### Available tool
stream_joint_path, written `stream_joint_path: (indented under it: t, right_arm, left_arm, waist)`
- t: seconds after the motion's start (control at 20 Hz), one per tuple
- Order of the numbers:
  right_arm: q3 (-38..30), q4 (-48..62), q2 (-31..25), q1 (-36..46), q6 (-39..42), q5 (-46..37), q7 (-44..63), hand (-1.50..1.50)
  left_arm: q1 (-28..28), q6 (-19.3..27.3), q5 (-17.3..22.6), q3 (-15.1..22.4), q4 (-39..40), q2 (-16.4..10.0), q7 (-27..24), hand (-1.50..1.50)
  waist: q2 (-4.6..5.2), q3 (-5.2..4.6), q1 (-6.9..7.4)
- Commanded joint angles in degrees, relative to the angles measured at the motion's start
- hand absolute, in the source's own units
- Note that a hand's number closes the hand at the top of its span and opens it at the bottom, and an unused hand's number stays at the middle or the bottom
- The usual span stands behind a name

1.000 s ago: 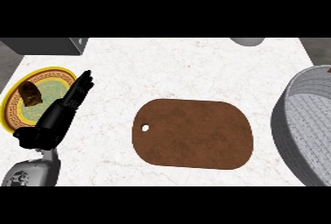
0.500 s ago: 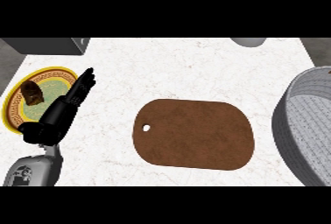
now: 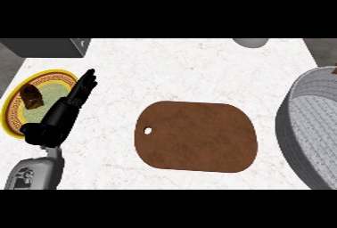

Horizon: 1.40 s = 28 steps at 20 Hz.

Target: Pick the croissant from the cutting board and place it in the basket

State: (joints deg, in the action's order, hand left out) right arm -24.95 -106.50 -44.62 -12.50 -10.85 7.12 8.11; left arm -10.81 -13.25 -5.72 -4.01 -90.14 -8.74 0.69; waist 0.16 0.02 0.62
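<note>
The brown cutting board (image 3: 197, 136) lies in the middle of the counter with nothing on it. No croissant shows on it. The grey basket (image 3: 309, 120) stands at the right edge, partly cut off by the view. A small brown bit (image 3: 334, 69) peeks in above its rim at the view's edge; what it is I cannot tell. My left hand (image 3: 63, 111) lies at the left with fingers straight, pointing up and away, holding nothing. It overlaps the right rim of a yellow plate. My right hand is out of sight.
The yellow-rimmed plate (image 3: 16, 100) at the far left carries a dark brown chunk (image 3: 31, 98). A dark box (image 3: 46, 46) sits at the top left and a grey round object (image 3: 250, 42) at the top edge.
My left hand has crept slightly up and to the right along the plate's rim. The board and basket have not moved.
</note>
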Motion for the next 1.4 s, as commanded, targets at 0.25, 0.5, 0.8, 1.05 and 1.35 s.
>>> stream_joint_path:
  t: [0.25,0.5,0.8,1.05,1.35]
  right_arm:
    - [0.25,23.61,0.6,15.64,2.19,-6.25,-13.67,1.5]
    - [-4.29,31.3,3.55,19.62,2.36,-1.03,-17.09,-1.5]
    - [-4.52,34.86,0.34,22.48,5.08,-5.35,-20.36,-1.5]
    - [-7.36,36.62,0.85,24.35,8.82,-0.71,-22.98,-1.5]
    - [-13.48,39.5,0.14,25.74,11.56,7.4,-16.88,-1.5]
  left_arm:
    - [-1.34,-0.76,0.72,-0.84,-0.21,-0.71,2.44,0.0]
    - [1.59,-0.9,0.36,0.72,-3.27,0.29,2.37,0.0]
    - [1.15,-2.81,1.49,-2.32,-0.58,-2.22,-0.15,0.0]
    - [-0.79,-0.16,-1.44,-1.15,3.71,-0.22,-2.82,0.0]
    - [4.33,-0.37,-0.83,1.14,-3.86,1.67,-1.0,0.0]
  waist:
    - [-0.03,0.01,-0.12]
    - [-0.1,0.03,-0.02]
    - [-0.15,-0.02,-0.54]
    - [-0.09,-0.02,-0.82]
    - [-0.25,0.0,-0.47]
